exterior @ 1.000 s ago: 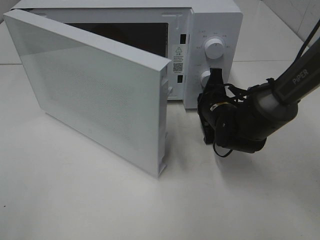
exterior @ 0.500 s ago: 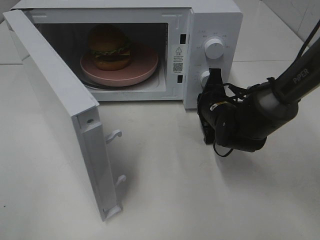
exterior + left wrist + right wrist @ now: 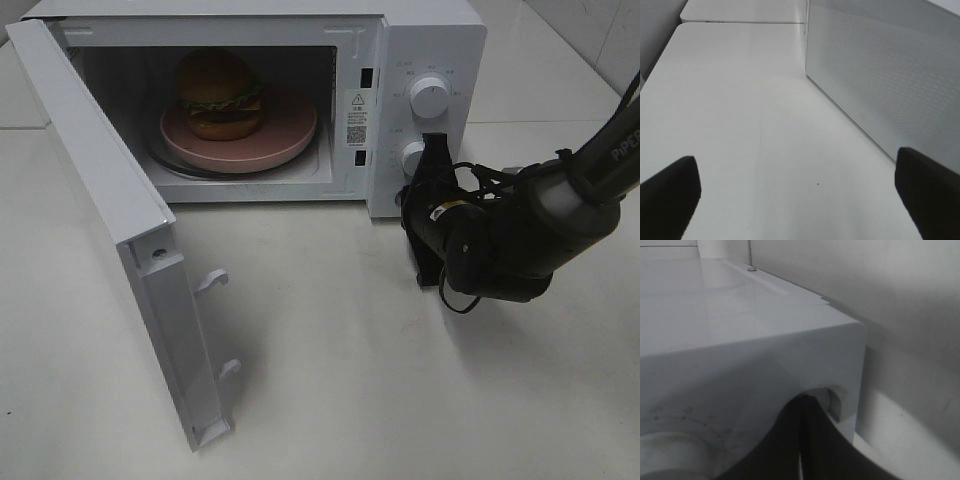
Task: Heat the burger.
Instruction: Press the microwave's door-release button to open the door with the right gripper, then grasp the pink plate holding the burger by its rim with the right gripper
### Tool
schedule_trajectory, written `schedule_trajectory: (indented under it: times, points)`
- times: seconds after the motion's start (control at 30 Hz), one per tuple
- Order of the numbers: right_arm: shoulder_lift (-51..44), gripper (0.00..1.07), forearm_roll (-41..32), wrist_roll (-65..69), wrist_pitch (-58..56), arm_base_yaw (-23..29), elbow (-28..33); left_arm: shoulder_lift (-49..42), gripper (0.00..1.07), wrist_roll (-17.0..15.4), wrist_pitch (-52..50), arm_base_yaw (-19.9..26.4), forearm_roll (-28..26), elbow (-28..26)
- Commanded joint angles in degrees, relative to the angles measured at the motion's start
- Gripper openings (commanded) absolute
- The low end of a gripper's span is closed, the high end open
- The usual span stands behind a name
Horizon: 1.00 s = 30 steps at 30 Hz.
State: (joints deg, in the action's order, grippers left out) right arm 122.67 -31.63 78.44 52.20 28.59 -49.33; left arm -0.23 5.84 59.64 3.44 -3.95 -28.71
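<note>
White tabletop (image 3: 500,400) is carrying a white microwave (image 3: 430,40), which is standing with its door (image 3: 90,170) hanging wide open toward the left side. You are looking at the burger (image 3: 218,92) sitting upright on a pink plate (image 3: 290,135) inside the cavity, and the door has just swung open, so heating is judged complete. Your right gripper (image 3: 433,150) is resting with its tips pressed together, holding nothing, just beside the lower knob (image 3: 411,157) on the control panel; the right wrist view is showing the same joined tips against the panel's corner. Your left gripper (image 3: 799,192) is hovering over bare table with its fingers (image 3: 670,190) spread wide apart and empty, the door's perforated outer face lying near it. The step in hand is judged to be opening the door. You are advised to be leaving the door open and drawing the right arm back from the panel, ready for taking out the burger. You should be keeping the right arm clear of the door's swing, then reaching in for the plate with the burger while the door is staying open.
</note>
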Motion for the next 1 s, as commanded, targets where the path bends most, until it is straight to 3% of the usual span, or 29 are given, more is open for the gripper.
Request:
schedule_trajectory:
  times: [0.03,0.73,1.0]
  points:
    - [-1.5,0.00,1.7,0.7,1.7,-0.3,0.6,-1.0,0.98,-0.2,-0.2,0.1,-0.6,0.2]
    - [-12.4,0.00,4.5,0.8,-3.7,1.7,13.1,-1.0,0.98,-0.2,-0.2,0.1,-0.6,0.2]
    - [-18.9,0.01,6.1,-1.3,-11.4,1.7,16.6,-1.0,0.98,-0.2,-0.2,0.1,-0.6,0.2]
